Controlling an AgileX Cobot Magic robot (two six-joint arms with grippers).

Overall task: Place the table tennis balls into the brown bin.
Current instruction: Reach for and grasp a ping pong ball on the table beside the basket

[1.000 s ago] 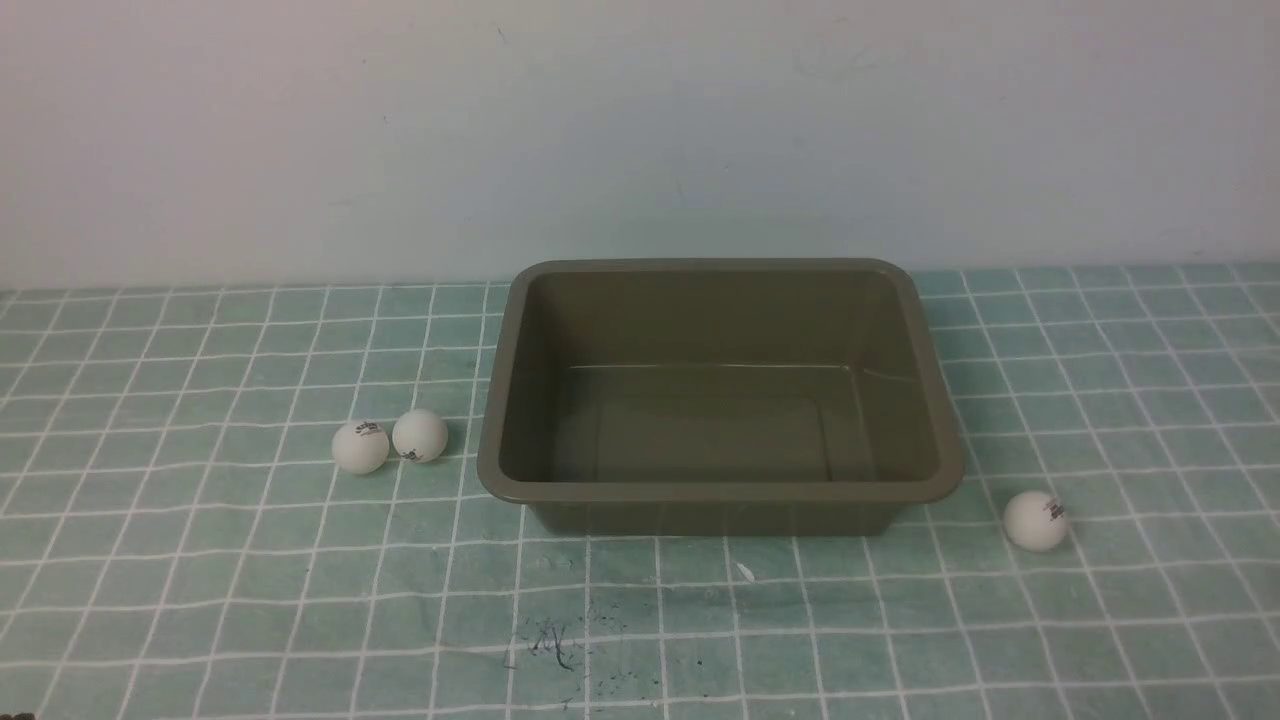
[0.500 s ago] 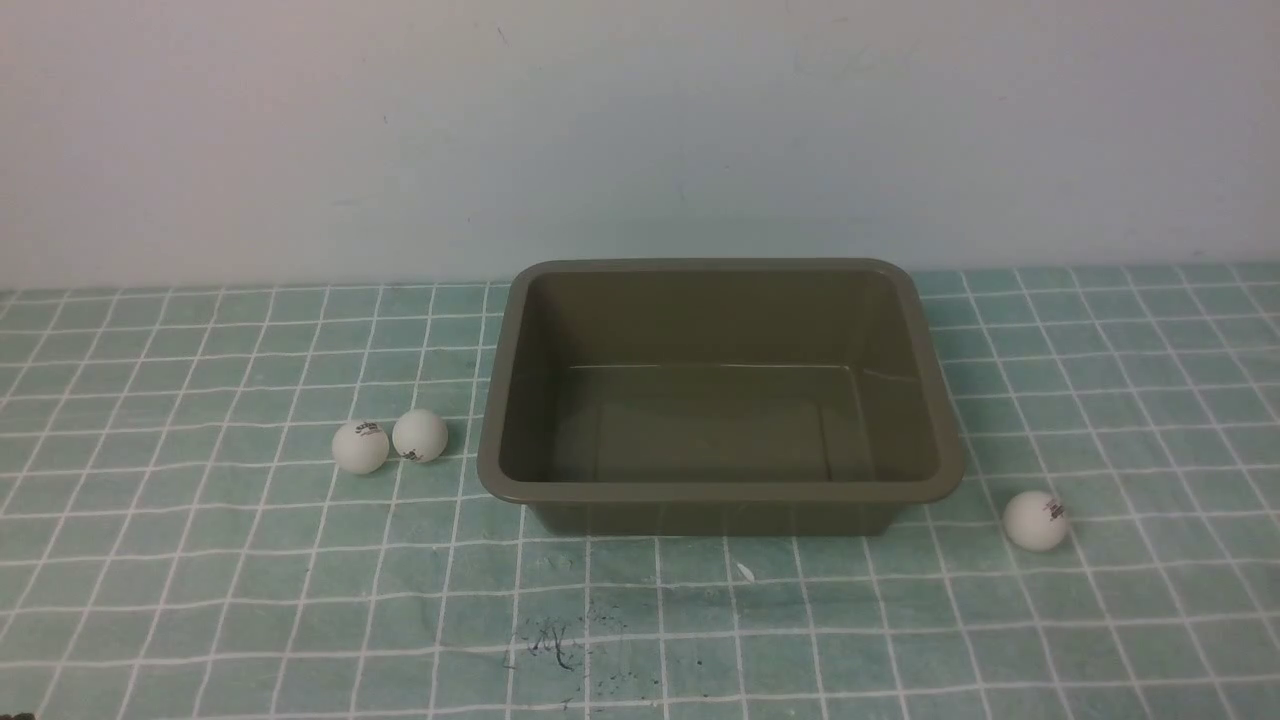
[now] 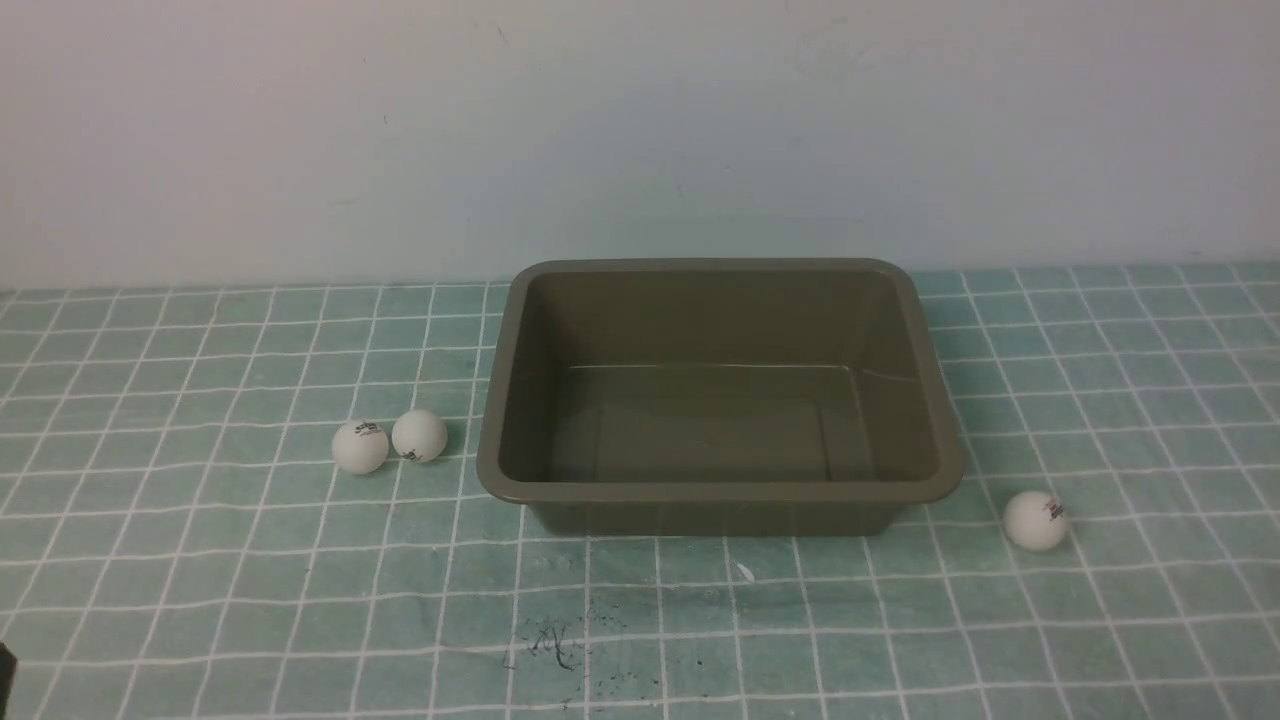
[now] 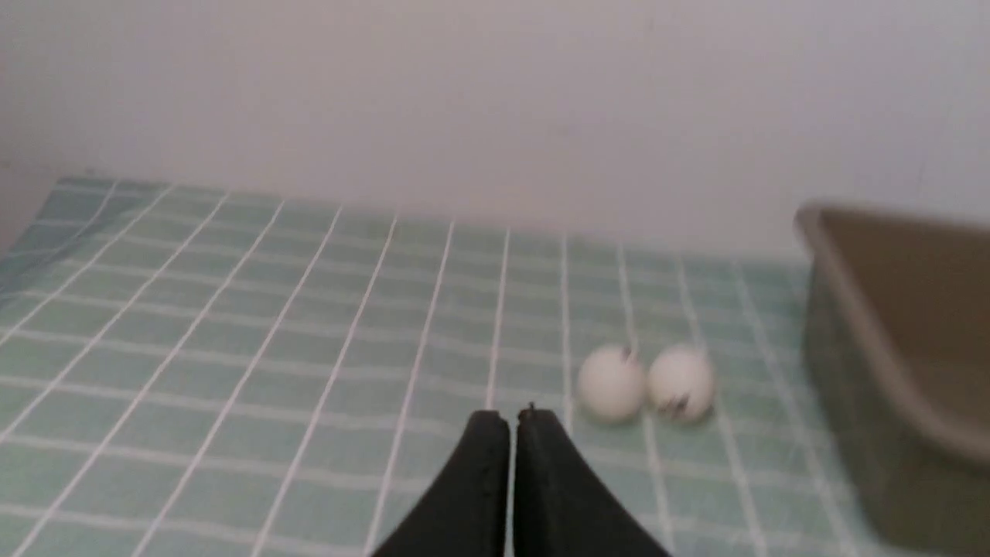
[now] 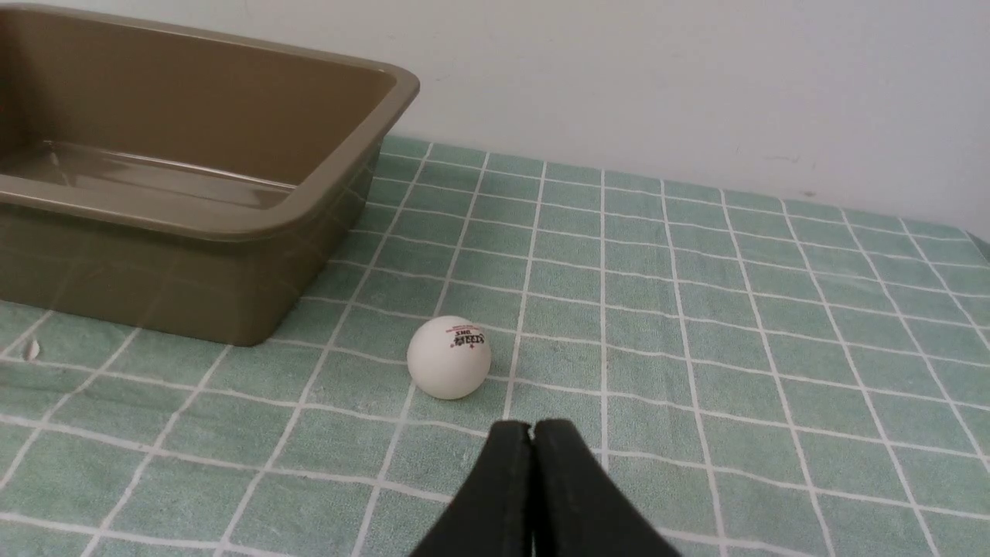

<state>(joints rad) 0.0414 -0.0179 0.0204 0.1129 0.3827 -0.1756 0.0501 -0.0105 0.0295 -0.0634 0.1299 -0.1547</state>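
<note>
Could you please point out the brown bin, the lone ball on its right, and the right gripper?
brown bin (image 3: pixel 720 492): front view, on the near rim.
lone ball (image 3: pixel 1035 520): front view, on the ball's middle.
right gripper (image 5: pixel 531 428): right wrist view, midway between its two tips.

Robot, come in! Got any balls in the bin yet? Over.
Left end effector shut, empty; right end effector shut, empty. Brown bin empty; two balls left of it, one ball right. Nothing in the way.

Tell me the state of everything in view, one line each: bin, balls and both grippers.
brown bin: upright, empty.
leftmost ball: on the cloth, touching second ball.
second ball: on the cloth, left of the brown bin.
right ball: on the cloth, alone.
left gripper: shut, empty.
right gripper: shut, empty.
</note>
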